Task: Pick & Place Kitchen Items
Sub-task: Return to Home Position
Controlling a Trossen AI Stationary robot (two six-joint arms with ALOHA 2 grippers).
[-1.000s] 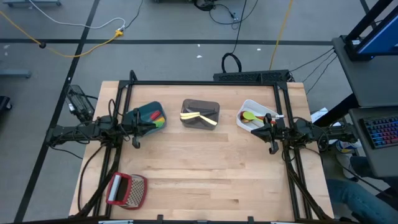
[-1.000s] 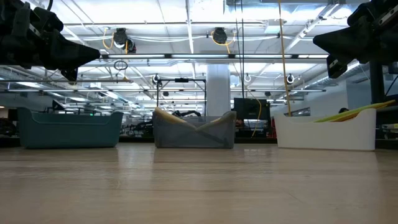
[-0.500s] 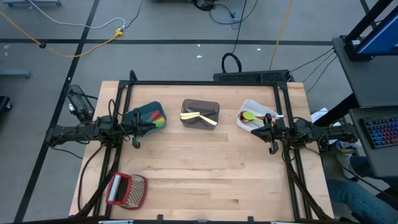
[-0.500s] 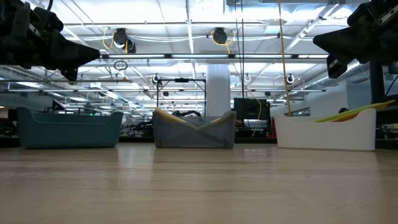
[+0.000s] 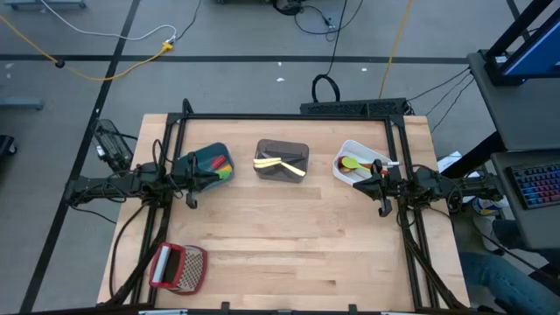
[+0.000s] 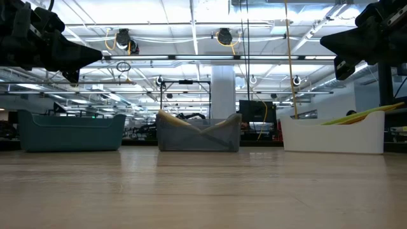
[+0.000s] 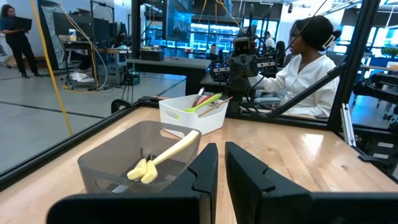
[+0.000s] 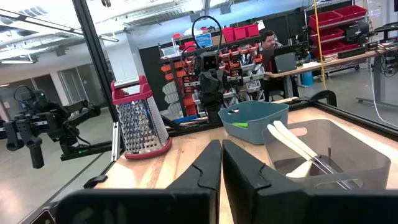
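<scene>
Three bins stand in a row on the far half of the wooden table. The teal bin (image 5: 210,164) holds red, yellow and green utensils. Cream-handled utensils (image 7: 163,157) lie in the grey bin (image 5: 282,160). The white bin (image 5: 359,164) holds a green utensil (image 7: 206,102) and a red one, leaning on its rim. My left gripper (image 5: 198,174) hovers level by the teal bin, fingers nearly together on nothing (image 7: 221,165). My right gripper (image 5: 374,179) hovers level by the white bin, shut and empty (image 8: 221,162). In the low view both grippers hang high above the table.
A red-framed metal grater (image 5: 178,267) lies at the table's near left corner. A black frame runs along the table's edges. The wide middle and near part of the tabletop (image 5: 289,245) is bare wood. A person in white (image 7: 305,68) sits beyond the right side.
</scene>
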